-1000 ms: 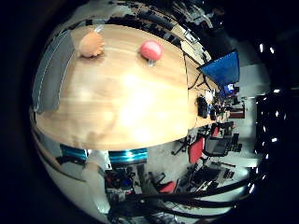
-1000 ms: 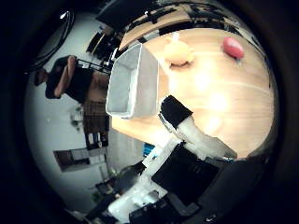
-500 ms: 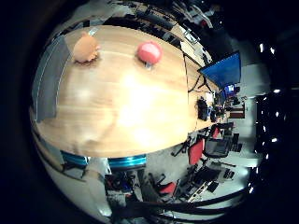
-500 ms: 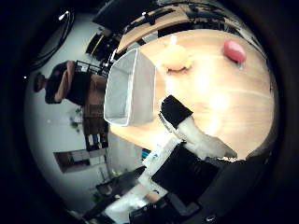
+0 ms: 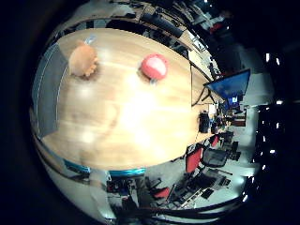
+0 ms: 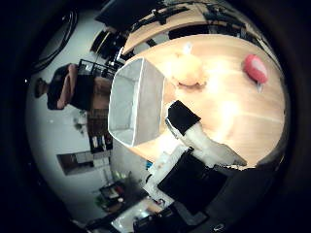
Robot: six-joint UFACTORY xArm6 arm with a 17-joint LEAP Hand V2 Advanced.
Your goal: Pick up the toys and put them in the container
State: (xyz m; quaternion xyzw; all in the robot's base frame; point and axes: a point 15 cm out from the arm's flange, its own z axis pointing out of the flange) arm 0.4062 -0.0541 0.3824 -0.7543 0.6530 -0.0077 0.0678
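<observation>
We look out from the palm of the hand, which hangs high above a wooden table. One white finger with a black tip reaches into the thumb-side view, extended and touching nothing; the hand holds no object, but we cannot tell from this single finger whether the others are spread or curled.

Just beside the fingertip in that view stands the container, a pale, open-topped rectangular bin set at one end of the table. We see its inner walls and floor, and nothing lies in it.

Near the container, on the tabletop and close to its long wall, rests an orange toy, rounded and soft-looking; we cannot make out its finer form. A small pale object lies just beyond it on the table, too small to identify.

Further along the table, well apart from the container and the orange toy, lies a red toy, oval in outline, with a small pale piece at its edge.

Beyond the far end of the table we see a blue screen and red chairs on the floor
</observation>
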